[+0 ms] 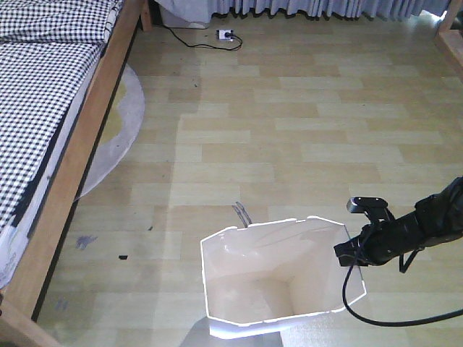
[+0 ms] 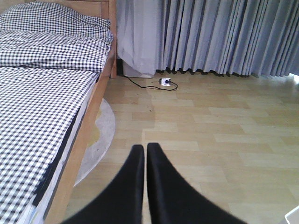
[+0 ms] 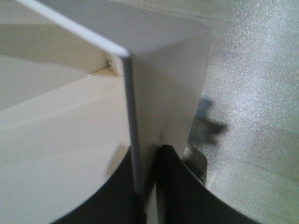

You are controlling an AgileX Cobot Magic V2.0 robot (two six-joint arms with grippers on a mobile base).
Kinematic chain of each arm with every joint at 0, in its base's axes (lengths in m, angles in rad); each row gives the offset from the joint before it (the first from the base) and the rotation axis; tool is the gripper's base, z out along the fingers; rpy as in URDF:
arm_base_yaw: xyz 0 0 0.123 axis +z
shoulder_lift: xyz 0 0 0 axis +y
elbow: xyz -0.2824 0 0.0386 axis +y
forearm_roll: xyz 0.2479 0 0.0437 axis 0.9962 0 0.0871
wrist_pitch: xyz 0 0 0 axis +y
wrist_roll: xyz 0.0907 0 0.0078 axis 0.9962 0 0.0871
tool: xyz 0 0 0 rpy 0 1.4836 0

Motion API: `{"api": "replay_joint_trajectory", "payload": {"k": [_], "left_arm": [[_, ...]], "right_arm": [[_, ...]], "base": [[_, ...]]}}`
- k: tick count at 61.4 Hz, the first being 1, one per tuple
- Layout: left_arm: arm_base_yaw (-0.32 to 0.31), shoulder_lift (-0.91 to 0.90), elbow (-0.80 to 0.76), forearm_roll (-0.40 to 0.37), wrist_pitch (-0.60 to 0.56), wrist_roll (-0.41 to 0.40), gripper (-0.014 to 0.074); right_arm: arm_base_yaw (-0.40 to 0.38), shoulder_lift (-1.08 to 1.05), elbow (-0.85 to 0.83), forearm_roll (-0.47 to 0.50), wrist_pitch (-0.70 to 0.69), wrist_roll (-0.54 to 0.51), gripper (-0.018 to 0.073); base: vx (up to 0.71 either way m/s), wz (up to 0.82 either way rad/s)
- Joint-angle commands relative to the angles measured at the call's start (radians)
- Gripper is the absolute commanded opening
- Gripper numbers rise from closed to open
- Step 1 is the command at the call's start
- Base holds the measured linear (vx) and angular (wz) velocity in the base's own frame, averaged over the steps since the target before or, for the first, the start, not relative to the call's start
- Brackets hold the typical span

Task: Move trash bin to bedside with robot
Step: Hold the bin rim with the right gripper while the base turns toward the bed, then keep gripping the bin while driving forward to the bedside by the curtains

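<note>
The white trash bin [image 1: 278,278] stands on the wood floor at the lower middle of the front view, its cream inside showing. My right gripper [image 1: 346,254] is shut on the bin's right rim; in the right wrist view one black finger [image 3: 180,186] is outside the wall [image 3: 163,93] and the other inside. The bedside, a light-brown wooden bed frame [image 1: 76,155] with checked bedding [image 1: 40,94], runs along the left. My left gripper [image 2: 145,149] hangs above the floor, shut with nothing in it, and the bed frame [image 2: 86,135] lies to its left.
A round grey mat [image 1: 119,126] pokes out from under the bed. A white power strip [image 1: 226,34] with a black cable lies near the grey curtains [image 2: 219,35] at the back. Small dark bits [image 1: 123,256] dot the floor left of the bin. A wooden post [image 1: 450,40] stands at far right.
</note>
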Motion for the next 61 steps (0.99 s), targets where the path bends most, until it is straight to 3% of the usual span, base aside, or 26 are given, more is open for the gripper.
{"api": "replay_joint_trajectory", "payload": {"k": [1,61], "left_arm": [[0.0,-0.014,0.019,-0.004,-0.067,-0.006,-0.0006],[0.0,-0.014,0.019,-0.004,-0.067,-0.006,-0.0006]], "right_arm": [[-0.005,-0.075,-0.009,0.035,0.185,0.003,-0.0006],[-0.005,-0.075,-0.009,0.035,0.185,0.003,-0.0006]], "base": [[0.25,-0.04],[0.25,-0.01]]}}
